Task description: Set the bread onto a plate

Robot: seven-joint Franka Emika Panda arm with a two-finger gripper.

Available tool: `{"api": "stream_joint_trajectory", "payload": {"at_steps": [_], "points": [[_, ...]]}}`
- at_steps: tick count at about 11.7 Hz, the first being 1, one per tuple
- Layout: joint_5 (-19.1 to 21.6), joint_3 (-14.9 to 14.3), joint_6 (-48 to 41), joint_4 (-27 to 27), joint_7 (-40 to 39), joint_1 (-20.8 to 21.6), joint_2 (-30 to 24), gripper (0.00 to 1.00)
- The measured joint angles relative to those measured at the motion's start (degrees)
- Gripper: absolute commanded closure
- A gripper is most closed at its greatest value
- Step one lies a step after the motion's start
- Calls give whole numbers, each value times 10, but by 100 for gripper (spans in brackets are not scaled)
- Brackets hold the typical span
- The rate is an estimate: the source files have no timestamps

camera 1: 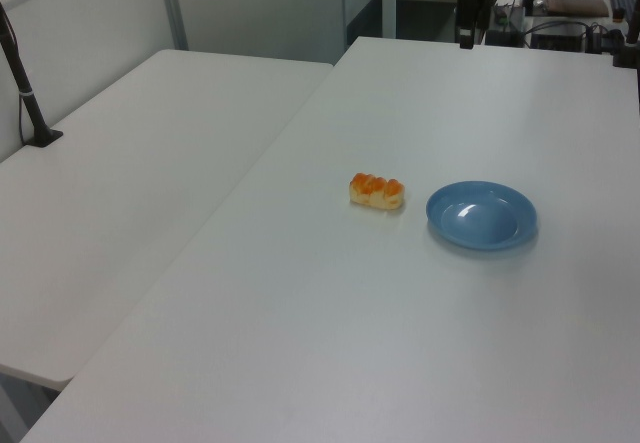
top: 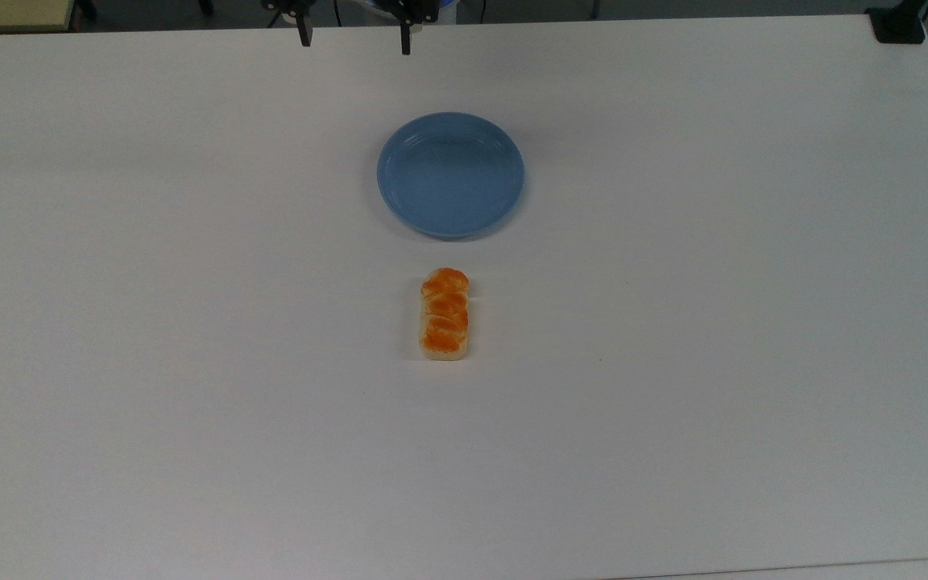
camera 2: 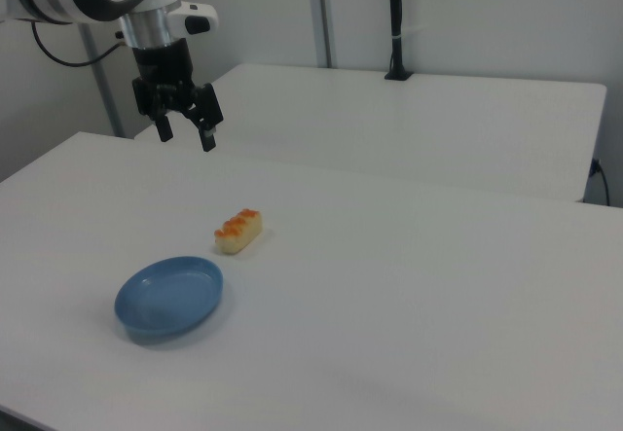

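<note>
Bread (top: 444, 315) lay on the table (top: 714, 322) near the plate (top: 451, 175), at its 6 o'clock in the top view, not touching. Gripper (camera 2: 187, 133) hung w/ fingers wide apart, empty, above the table at the plate's 12 o'clock.

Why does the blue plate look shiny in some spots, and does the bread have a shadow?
In the top view, the round light-blue plate shows faint pale glints near its upper rim, reflecting room light. In the left view, the same plate has a bright patch inside. In the right view, the small orange-topped bread loaf casts only a soft, faint shadow on the white table.
</note>
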Motion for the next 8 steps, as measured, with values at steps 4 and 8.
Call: {"api": "stream_joint_trajectory", "payload": {"at_steps": [4, 8], "points": [[0, 4, 0, -1, 0, 0, 10, 0], [1, 6, 6, 1, -1, 0, 20, 0]]}}
